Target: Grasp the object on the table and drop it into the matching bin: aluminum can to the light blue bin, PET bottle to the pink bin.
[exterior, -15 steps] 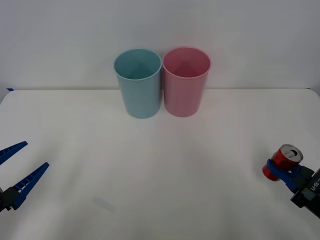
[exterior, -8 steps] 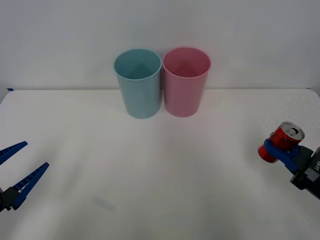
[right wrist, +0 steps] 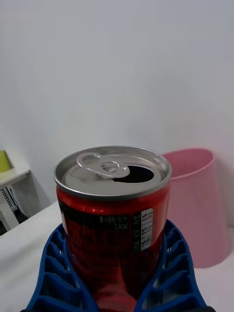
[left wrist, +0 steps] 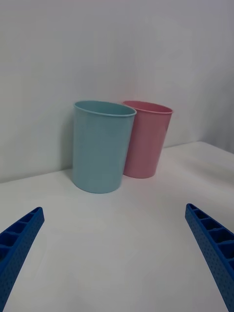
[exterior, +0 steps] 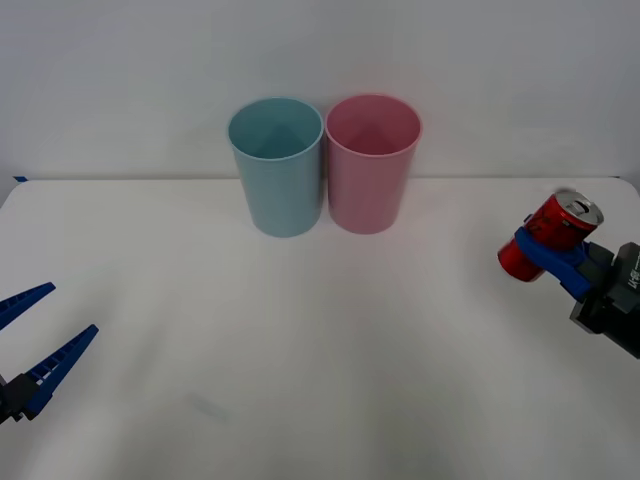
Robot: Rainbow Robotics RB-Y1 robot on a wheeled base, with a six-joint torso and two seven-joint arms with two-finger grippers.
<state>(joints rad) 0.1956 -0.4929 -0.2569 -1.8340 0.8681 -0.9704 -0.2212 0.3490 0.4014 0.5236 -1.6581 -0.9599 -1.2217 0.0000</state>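
Observation:
The red aluminum can (exterior: 546,237) with its silver top hangs tilted above the white table (exterior: 320,340) at the far right, and my right gripper (exterior: 545,254) is shut on it. Up close, the right wrist view has the can (right wrist: 114,217) between blue ribbed fingers (right wrist: 168,273), pull tab on top, with the pink bin (right wrist: 197,204) behind it. The light blue bin (exterior: 277,165) and pink bin (exterior: 371,162) stand side by side at the back centre. My left gripper (exterior: 30,340) waits open at the left edge.
A plain white wall stands behind the bins. In the left wrist view the light blue bin (left wrist: 101,145) and pink bin (left wrist: 146,139) stand upright ahead, with bare tabletop (left wrist: 117,243) between them and the open fingers.
The right gripper has lifted the can and carried it up and slightly leftward, toward the bins. The left arm has not moved.

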